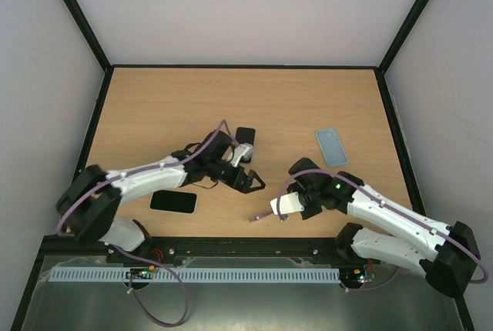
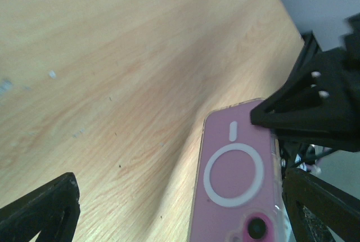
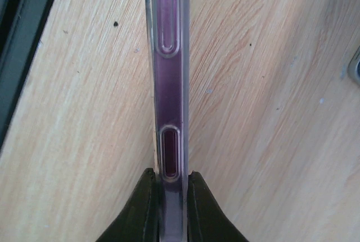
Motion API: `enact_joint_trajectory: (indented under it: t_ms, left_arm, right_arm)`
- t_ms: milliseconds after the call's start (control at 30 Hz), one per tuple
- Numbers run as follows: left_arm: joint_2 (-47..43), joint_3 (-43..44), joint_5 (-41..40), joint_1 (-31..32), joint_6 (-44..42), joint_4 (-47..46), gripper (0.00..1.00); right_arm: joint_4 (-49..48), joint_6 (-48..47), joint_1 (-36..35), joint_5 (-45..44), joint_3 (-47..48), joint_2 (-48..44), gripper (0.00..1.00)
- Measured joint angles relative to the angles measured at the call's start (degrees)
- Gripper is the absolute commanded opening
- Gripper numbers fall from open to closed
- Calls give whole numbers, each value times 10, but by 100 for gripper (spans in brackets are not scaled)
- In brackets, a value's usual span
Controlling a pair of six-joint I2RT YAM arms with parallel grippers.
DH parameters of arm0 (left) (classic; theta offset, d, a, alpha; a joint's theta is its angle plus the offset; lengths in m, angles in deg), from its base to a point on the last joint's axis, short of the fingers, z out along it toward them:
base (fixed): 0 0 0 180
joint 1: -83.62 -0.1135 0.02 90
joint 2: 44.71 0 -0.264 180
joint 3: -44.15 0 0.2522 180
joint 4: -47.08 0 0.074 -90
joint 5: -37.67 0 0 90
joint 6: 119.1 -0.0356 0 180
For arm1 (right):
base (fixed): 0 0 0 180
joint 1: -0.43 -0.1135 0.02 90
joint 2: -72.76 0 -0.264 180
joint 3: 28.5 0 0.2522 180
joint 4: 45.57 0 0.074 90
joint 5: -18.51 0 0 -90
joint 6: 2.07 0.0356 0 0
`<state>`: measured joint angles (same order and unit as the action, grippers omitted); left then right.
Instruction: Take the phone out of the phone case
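Clutter: black phone (image 1: 173, 202) beside left arm (image 1: 146, 175); blue case (image 1: 331, 146) beyond pink phone (image 2: 222, 135).

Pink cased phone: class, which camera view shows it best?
Left wrist view: the pink phone shows its broad back, ring and lens. Right wrist view gives only its side edge, pinched by the right gripper. The top view shows a thin sliver.

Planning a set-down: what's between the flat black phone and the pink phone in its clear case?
Nothing: only bare wooden table lies between the flat black phone and the pink phone in its clear case, as the top view shows.
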<state>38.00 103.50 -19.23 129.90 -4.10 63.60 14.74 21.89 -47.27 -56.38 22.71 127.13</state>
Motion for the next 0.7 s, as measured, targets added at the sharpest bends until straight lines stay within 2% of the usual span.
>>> enact_joint_trajectory:
  t_ms: [200,333,500,600,700]
  left_arm:
    - [-183,-44,-276,79,20,-36,99]
    - [-289,-68,-387,101,20,-61,99]
    - [-360,-133,-430,101,30,-123,99]
    - [-361,-162,-418,101,45,-152,90]
    - [-362,-169,-391,101,58,-176,77]
  right_arm:
    - [50,68,137,121,82,57,2]
    - [49,154,172,224,117,67,2]
    - [-19,326,200,377,115,49,2]
    - [-96,438,216,451,95,21,2]
    - [-140,505,221,496,76,-1,2]
